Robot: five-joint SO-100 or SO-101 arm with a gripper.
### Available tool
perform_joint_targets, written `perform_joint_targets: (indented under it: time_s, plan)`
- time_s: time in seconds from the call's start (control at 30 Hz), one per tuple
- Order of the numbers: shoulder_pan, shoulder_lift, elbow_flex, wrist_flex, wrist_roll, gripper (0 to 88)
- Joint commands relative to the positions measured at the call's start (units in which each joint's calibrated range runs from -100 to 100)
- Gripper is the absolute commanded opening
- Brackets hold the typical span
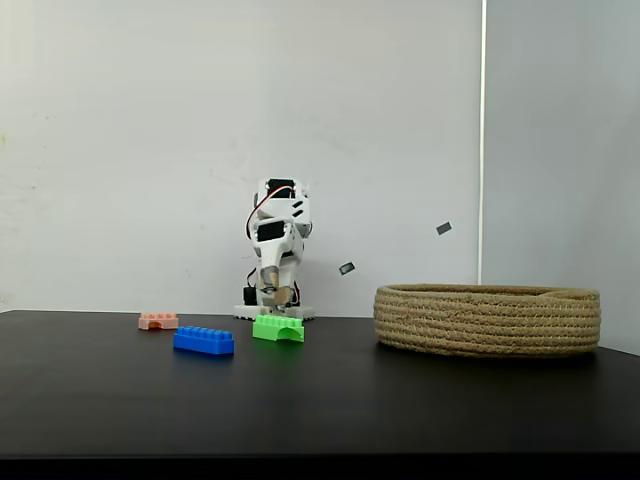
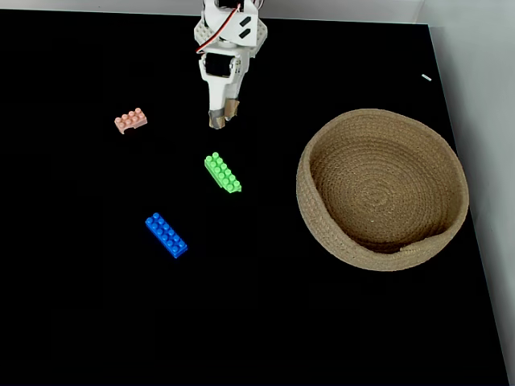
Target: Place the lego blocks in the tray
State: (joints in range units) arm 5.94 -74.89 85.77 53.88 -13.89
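Observation:
Three lego blocks lie on the black table. In both fixed views I see the green arched one (image 1: 278, 328) (image 2: 223, 173), the longer blue one (image 1: 204, 341) (image 2: 166, 235) and the small pale pink one (image 1: 158, 321) (image 2: 130, 121). The tray (image 1: 488, 319) (image 2: 322, 233) is a wide coiled rope basket to the right, with nothing in it. My gripper (image 1: 275, 294) (image 2: 222, 120) hangs folded near the arm's base, behind the green block and apart from it. Its fingertips sit close together with nothing between them.
The white arm base (image 2: 229, 24) stands at the table's far edge. The table's right edge (image 2: 463, 201) runs just beyond the basket. A white wall rises behind the table.

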Motion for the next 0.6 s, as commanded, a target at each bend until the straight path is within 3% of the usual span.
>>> perform_joint_targets:
  time_s: [0.0,0.2,0.57]
  plan:
    - [-4.2,15.7,-14.3,0.7,-7.9,24.6]
    - [-5.4,32.6,-29.5,3.0,-14.9,24.8]
    - [-3.2,57.9,-47.5,0.4,-16.2,29.1]
